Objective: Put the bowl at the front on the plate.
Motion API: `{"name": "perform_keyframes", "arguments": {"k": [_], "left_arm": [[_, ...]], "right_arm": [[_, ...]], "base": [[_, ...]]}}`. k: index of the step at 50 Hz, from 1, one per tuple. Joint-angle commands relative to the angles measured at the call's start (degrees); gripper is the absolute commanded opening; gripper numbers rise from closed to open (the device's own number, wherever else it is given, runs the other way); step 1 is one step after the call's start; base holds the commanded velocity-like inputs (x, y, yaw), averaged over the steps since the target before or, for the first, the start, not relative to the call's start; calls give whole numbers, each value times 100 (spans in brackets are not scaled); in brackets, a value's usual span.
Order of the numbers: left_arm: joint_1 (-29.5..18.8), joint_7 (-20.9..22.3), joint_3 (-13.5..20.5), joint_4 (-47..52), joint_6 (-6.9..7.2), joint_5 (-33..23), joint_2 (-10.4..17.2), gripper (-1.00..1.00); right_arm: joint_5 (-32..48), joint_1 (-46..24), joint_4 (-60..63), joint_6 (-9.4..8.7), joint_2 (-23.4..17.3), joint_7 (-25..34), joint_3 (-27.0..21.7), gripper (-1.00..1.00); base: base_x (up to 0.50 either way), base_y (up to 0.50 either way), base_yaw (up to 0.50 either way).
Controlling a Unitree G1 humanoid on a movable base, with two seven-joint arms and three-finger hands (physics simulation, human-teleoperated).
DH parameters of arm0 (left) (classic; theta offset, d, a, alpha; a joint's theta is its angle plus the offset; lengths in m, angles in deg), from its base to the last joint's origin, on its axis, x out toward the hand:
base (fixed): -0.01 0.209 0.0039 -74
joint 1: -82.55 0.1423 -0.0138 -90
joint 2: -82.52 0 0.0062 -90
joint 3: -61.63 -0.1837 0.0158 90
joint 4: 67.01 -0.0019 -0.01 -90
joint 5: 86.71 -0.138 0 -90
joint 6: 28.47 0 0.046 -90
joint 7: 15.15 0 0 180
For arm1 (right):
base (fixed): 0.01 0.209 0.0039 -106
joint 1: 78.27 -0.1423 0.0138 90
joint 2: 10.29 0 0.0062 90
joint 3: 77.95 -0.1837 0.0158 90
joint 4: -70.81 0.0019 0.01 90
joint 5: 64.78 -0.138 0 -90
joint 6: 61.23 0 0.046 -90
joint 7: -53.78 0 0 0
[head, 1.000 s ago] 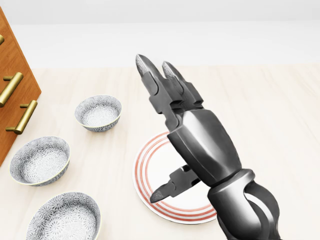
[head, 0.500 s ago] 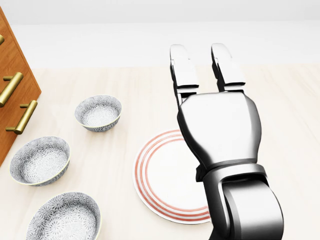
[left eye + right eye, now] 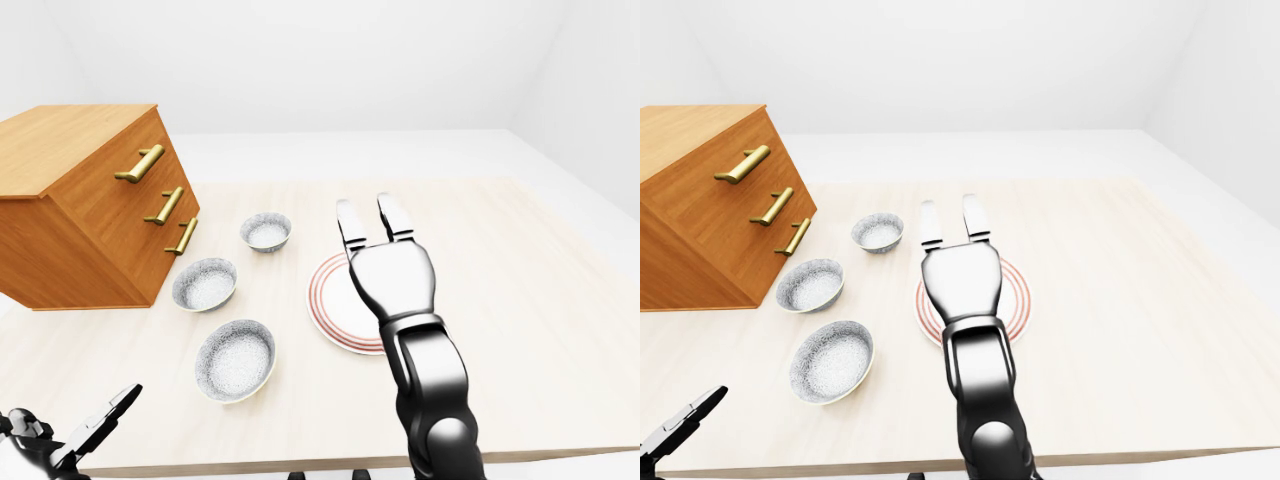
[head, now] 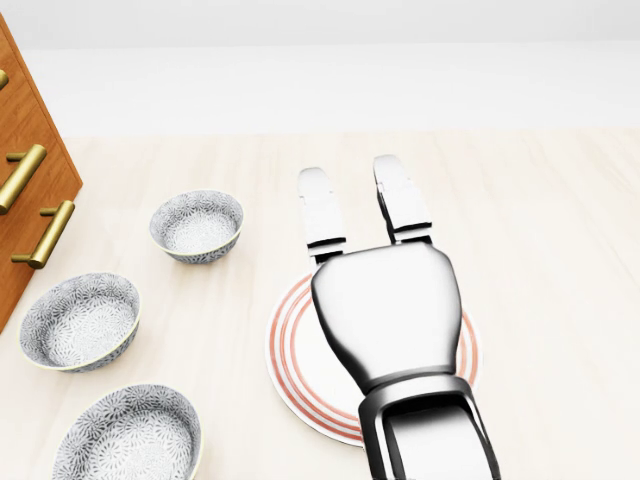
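Note:
Three patterned grey bowls stand in a column left of the plate: one lowest in the head view (image 4: 128, 435), one in the middle (image 4: 80, 320), one highest (image 4: 196, 225). The white plate (image 4: 290, 350) with red rings lies to their right, mostly hidden under my right hand (image 4: 355, 185). That hand hovers above the plate, back facing the camera, two fingers (image 4: 322, 215) stretched straight toward the view's top, open and empty. Its thumb is hidden. My left hand (image 3: 95, 425) hangs low at the left-eye view's bottom left, off the table, fingers spread, holding nothing.
A wooden dresser (image 3: 90, 200) with brass handles stands on the table's left side, close to the bowls. The light wooden table (image 3: 520, 280) stretches right of the plate, and its near edge runs along the bottom of the eye views.
My right hand rolled from edge-on, thumb showing, to back-up, then slid down the head view to sit over the plate. The bowls and the plate stayed put.

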Motion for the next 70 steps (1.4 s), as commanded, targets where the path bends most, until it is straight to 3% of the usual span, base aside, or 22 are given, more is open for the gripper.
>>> {"name": "perform_keyframes", "arguments": {"k": [1, 9, 14, 18, 28, 53, 55, 57, 59, 65, 70], "left_arm": [[27, 24, 29, 87, 72, 36, -5, 100], [-14, 24, 14, -49, -39, 18, 4, 100], [24, 36, 10, 23, -36, 21, -16, 100], [36, 49, 37, 74, 18, 41, -26, 100], [-2, 62, 19, -53, -112, 25, -18, 100], [10, 45, -1, -57, -119, 39, -4, 100], [67, 61, 27, 125, 9, 61, -29, 100], [-1, 76, 25, -25, -65, 40, -17, 100], [54, 69, 46, 157, 75, 60, -32, 100], [5, 86, 29, -8, -69, 15, -28, 100], [37, 71, 24, 83, -9, 24, -34, 100]], "right_arm": [[101, 52, -318, 0, -58, 0, 564, 100], [59, 333, -380, 0, 249, 0, 715, 100], [4, 379, -382, 0, 332, 0, 838, 100], [-116, 461, -386, 0, 291, 0, 863, 100], [-256, 541, -383, 0, 294, 0, 869, 100], [-265, 525, -386, 0, 266, 0, 889, 100], [-349, 434, -435, 0, 293, 0, 915, 100], [-398, 405, -509, 0, 328, 0, 966, 100], [-393, 367, -575, 0, 355, 0, 1055, 100], [-529, 320, -800, 0, 420, 0, 1155, 100], [-635, 418, -904, 0, 447, 0, 1354, 100]], "base": [[0, 0, 0], [0, 0, 0], [0, 0, 0], [0, 0, 0], [0, 0, 0], [0, 0, 0], [0, 0, 0], [0, 0, 0], [0, 0, 0], [0, 0, 0], [0, 0, 0]]}}
